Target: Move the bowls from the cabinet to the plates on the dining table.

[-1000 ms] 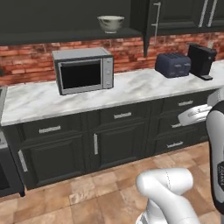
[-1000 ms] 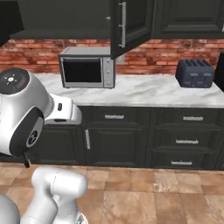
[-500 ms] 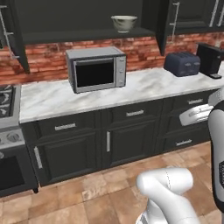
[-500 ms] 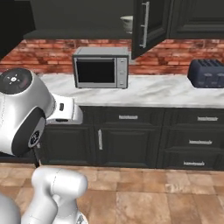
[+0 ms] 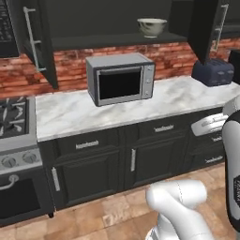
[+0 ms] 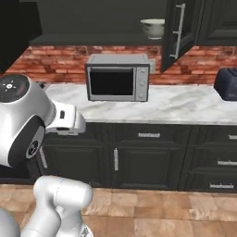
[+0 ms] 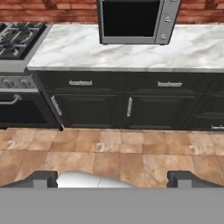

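Note:
A pale round bowl (image 5: pixel 151 26) (image 6: pixel 152 28) stands on the shelf of the dark cabinet (image 5: pixel 112 41), above the microwave. Both cabinet doors hang open, one on the left (image 5: pixel 40 42) and one on the right (image 5: pixel 206 28) (image 6: pixel 178 32). My gripper (image 7: pixel 112 179) is open, its two dark fingertips (image 7: pixel 41 178) wide apart with nothing between them. It is held low and well back from the counter, looking at the lower cabinet fronts and the tiled floor. The plates and the dining table are out of view.
A grey microwave (image 5: pixel 121 78) (image 6: pixel 118 76) (image 7: pixel 133 19) sits on the marble counter (image 5: pixel 84 110). A dark toaster (image 5: pixel 213 72) (image 6: pixel 227 83) stands to its right, a gas stove (image 5: pixel 11 117) (image 7: pixel 19 37) to its left. Dark drawers and doors (image 7: pixel 129 105) run below.
The whole scene has slid to the right in both base views, so the base has moved left along the counter. The stove has come into view. The gripper stays open.

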Motion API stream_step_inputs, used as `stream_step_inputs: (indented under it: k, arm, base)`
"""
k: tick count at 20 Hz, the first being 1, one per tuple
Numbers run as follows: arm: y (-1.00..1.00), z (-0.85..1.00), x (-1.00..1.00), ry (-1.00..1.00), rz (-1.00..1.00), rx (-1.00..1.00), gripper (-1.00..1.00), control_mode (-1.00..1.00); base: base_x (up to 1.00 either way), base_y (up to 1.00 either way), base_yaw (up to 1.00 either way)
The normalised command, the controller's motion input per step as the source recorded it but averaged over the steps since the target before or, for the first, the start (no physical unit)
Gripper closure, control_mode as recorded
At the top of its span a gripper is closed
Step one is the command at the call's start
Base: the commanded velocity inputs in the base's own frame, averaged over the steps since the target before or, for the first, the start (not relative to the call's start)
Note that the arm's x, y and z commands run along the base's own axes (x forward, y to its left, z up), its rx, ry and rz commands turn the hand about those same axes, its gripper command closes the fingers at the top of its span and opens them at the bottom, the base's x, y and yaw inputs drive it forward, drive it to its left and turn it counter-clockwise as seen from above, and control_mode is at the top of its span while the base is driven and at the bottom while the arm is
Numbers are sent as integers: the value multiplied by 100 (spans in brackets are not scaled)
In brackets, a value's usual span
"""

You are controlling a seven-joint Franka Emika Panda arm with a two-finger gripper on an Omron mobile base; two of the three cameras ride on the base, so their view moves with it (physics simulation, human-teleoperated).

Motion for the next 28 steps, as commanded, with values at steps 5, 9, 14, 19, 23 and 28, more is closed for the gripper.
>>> stream_step_inputs:
  k: [5,9,14,19,23,28]
  arm:
    - [0,0,0,0,0,0,-100,100]
    - [0,0,0,0,0,0,-100,100]
    - [0,0,0,0,0,0,-100,100]
    - [0,0,0,0,0,0,-100,100]
    - [0,0,0,0,0,0,-100,100]
    - [0,0,0,0,0,0,-100,100]
  base:
    - [98,20,0]
    - [91,17,0]
    - [25,3,0]
    - [-6,0,0]
    - [33,-3,2]
    - [86,-10,20]
